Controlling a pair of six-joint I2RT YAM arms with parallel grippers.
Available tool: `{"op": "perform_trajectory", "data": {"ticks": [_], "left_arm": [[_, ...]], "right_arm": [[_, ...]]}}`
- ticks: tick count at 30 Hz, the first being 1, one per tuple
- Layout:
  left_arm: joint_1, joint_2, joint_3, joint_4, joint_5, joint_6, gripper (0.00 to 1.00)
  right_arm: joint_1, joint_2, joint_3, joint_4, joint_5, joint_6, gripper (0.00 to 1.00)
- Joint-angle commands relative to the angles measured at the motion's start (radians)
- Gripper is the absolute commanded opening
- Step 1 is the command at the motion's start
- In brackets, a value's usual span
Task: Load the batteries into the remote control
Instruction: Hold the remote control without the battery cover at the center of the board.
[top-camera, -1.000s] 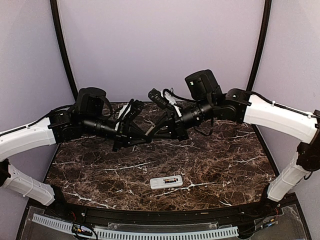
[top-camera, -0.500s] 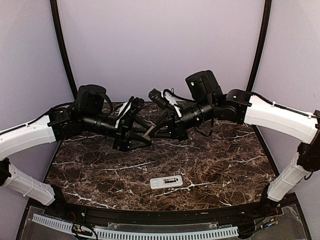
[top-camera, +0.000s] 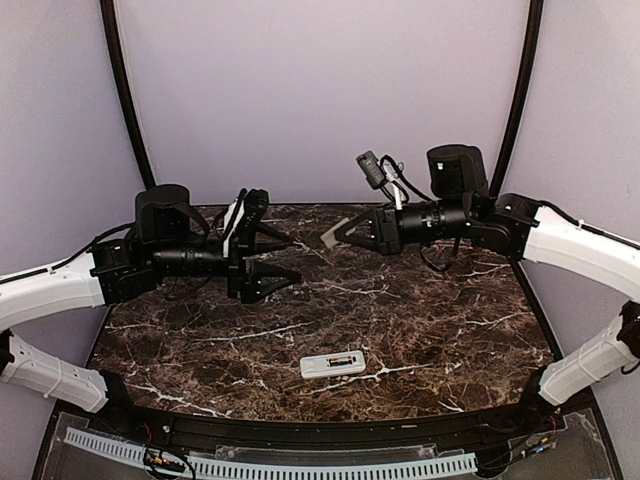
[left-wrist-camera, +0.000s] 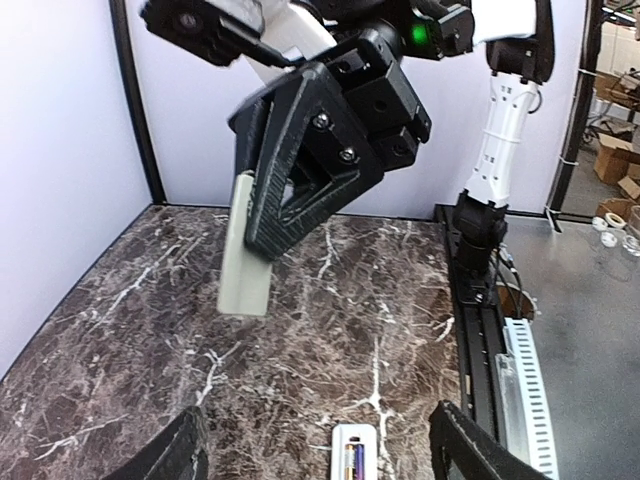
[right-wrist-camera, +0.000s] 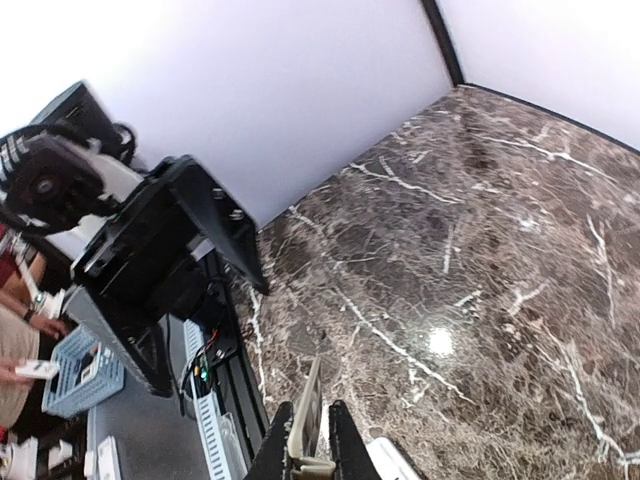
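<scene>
One flat grey lid (left-wrist-camera: 243, 270), pinched by right claw (top-camera: 345, 231), should go straight onto slim white remote (top-camera: 332, 364), maybe full; left claw (top-camera: 293, 258) spread.

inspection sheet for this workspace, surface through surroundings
surface: dark marble table, white veins
job's things: remote back up near the front edge; batteries in its bay
clutter: nothing seen
grippers: left gripper jaws open, empty; right gripper shut on grey cover, in the air
cables: black loops at the right wrist, off the table
surroundings: lilac walls; slotted duct along the front
</scene>
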Motion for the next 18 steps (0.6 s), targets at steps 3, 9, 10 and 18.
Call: {"op": "perform_trajectory", "data": {"ticks": [3,9,10,18], "left_arm": [[-0.032,-0.012,-0.039,0.139,-0.223,0.188,0.76],[-0.103,0.056,-0.053,0.184,-0.286,0.418,0.80],[-0.108,0.064,-0.050,0.175,-0.288,0.425,0.80],[-0.137,0.117,-0.130,0.040,-0.371,0.332,0.80]], "right_arm": [[-0.024,-0.074,-0.135,0.114,0.142,0.314,0.00],[-0.023,-0.108,-0.228,0.173,0.144,0.407,0.00],[-0.022,-0.109,-0.236,0.164,0.141,0.412,0.00],[-0.023,-0.109,-0.386,0.167,0.103,0.488,0.00]]}}
